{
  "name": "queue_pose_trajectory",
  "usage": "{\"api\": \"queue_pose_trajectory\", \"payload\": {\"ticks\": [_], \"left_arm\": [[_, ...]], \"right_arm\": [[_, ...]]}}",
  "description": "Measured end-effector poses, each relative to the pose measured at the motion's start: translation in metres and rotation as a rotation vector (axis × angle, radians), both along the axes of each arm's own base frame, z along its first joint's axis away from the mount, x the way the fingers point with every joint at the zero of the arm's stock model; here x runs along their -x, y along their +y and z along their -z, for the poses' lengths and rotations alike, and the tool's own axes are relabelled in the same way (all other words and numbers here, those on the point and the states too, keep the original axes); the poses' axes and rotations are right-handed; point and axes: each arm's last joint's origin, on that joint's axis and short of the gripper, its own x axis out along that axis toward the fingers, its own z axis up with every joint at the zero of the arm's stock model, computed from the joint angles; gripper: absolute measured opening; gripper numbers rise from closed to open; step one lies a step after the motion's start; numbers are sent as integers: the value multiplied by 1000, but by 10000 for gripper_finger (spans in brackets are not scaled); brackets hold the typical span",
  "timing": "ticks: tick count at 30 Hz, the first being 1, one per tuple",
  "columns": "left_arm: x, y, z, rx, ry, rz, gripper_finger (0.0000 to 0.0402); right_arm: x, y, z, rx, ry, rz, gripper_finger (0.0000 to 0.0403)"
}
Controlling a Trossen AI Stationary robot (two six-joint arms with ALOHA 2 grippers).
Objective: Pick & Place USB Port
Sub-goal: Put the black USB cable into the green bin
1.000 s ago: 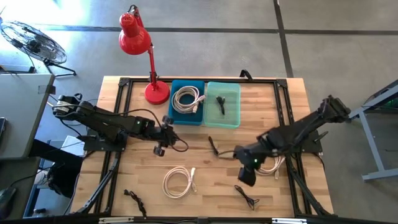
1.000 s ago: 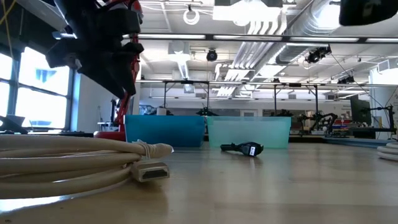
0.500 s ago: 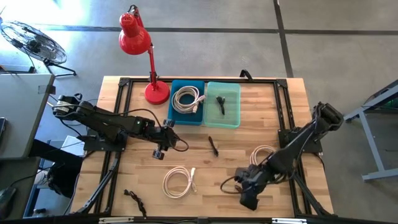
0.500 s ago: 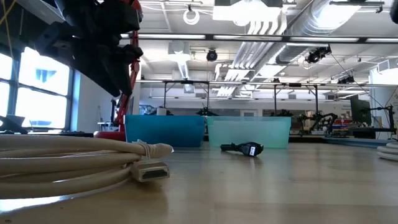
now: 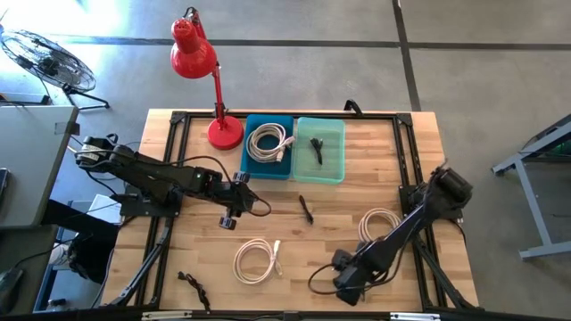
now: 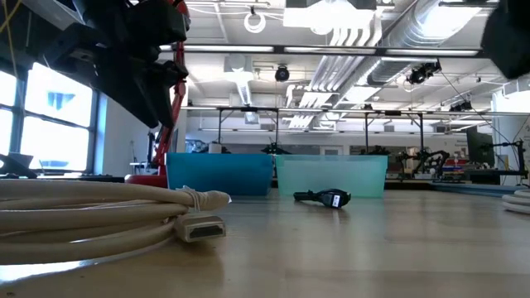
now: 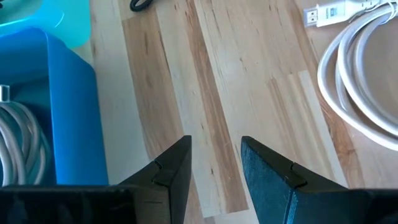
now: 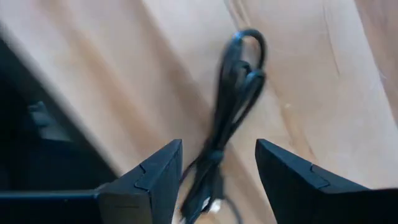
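R gripper (image 5: 346, 287) sits low at the lower right-centre of the high view, over the near edge of the wooden worktop (image 5: 303, 241). Its fingers (image 8: 146, 180) are spread, w/ a bundled black cable (image 8: 227, 106) lying on the wood between and just ahead of them; nothing pinched. The cable itself is hidden under the arm in the high view.

L gripper (image 5: 234, 201) hangs left of centre in the high view, just below the blue bin (image 5: 268, 143). Fingers (image 7: 171, 171) apart w/ bare wood between them, holding nothing.

Other items, high view:
- Blue bin, upper centre, holds a coiled white cable (image 5: 268, 141).
- Teal bin (image 5: 319, 150) touching it on the right, w/ a small black cable (image 5: 317, 148) inside.
- Loose black cable (image 5: 305, 209) at centre of the worktop, below the teal bin.
- White coiled cable (image 5: 256, 260) at lower centre, its plug end showing large in the low view (image 6: 203, 228).
- Second white coil (image 5: 379, 223) at right, partly under the R arm.
- Black cable (image 5: 194, 287) at lower left.
- Red desk lamp (image 5: 201, 67) at upper left, base beside the blue bin.
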Motion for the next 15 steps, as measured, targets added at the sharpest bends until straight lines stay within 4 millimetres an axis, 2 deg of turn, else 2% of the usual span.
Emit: {"api": "queue_pose_trajectory", "payload": {"ticks": [5, 8, 10, 14, 15], "left_arm": [[0, 0, 0, 0, 1, 0, 136], [0, 0, 0, -2, 1, 3, 136], [0, 0, 0, -2, 1, 4, 136], [0, 0, 0, -3, 2, 4, 136], [0, 0, 0, -3, 1, 5, 136]], "right_arm": [[-4, 1, 30, 56, 80, -10, 197], [-7, 0, 40, 54, 131, -5, 186], [-9, -3, 42, 52, 153, 3, 156], [-9, -11, 41, 66, 179, 13, 40], [-10, -12, 40, 70, 174, 15, 27]]}}
